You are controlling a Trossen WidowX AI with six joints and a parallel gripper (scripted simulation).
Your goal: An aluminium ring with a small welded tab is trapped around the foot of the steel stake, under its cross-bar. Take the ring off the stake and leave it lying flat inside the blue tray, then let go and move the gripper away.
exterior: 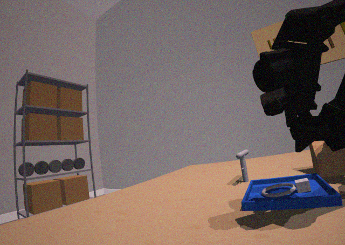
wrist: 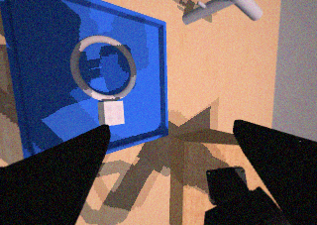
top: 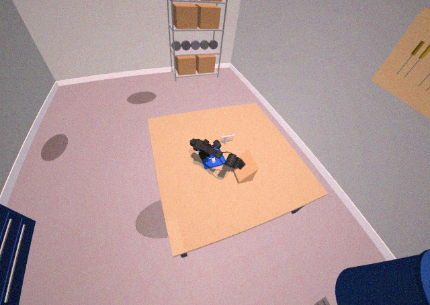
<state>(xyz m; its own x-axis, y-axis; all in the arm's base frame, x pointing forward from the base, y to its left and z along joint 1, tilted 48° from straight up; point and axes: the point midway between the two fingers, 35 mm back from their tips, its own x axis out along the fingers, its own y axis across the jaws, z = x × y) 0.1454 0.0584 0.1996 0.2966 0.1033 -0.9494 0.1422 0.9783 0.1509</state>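
Note:
The aluminium ring [exterior: 274, 195] [wrist: 133, 68] lies flat inside the blue tray [top: 208, 166] [exterior: 292, 204] [wrist: 150, 116]. Its pale square tab [exterior: 302, 185] [wrist: 114, 112] is also inside the tray, close to one wall. The steel stake [top: 224, 140] [exterior: 244, 170] [wrist: 208, 10] stands upright beside the tray, with its cross-bar [exterior: 242, 154] [wrist: 243, 1] on top and no ring around it. My gripper [exterior: 317, 149] [wrist: 170, 128] is open and empty. It hangs well above the tray, clear of the ring and tab. In the top view the arm partly hides the tray and the ring cannot be made out.
A slanted wooden block [top: 248, 166] [exterior: 327, 160] stands on the table [top: 215, 207] [exterior: 156, 209] beside the tray, near the arm's base. The tray's low walls surround the ring. A shelf rack [exterior: 24, 158] with boxes stands far off by the wall.

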